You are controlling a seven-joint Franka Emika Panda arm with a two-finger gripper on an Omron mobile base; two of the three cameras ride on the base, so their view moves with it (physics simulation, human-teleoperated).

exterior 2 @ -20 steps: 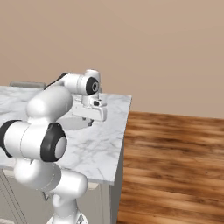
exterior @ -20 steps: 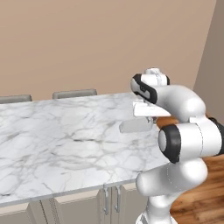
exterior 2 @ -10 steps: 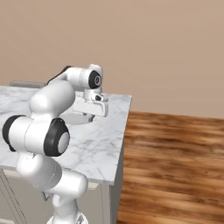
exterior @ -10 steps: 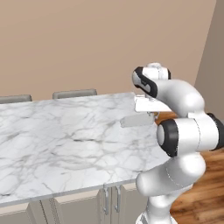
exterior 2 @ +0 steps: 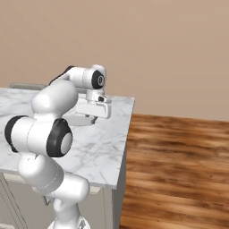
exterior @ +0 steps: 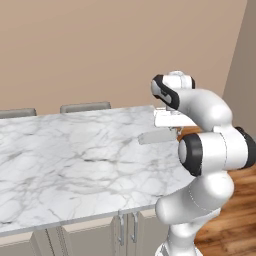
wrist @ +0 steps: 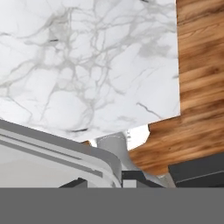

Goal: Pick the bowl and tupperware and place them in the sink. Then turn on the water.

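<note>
As the hand hangs over the counter's end: the two-finger gripper on the white arm sits well above the white marble counter, near its corner by the brown wooden floor.
Fingers: clenched on the rim of the small flat rectangular pale grey-white lidded tupperware.
Tupperware position: held roughly level well above the marble, sticking out to the robot's left of the hand; in the hand view it lies close at the lower left.
Behind counter: two grey chair backs against the tan wall.
</note>
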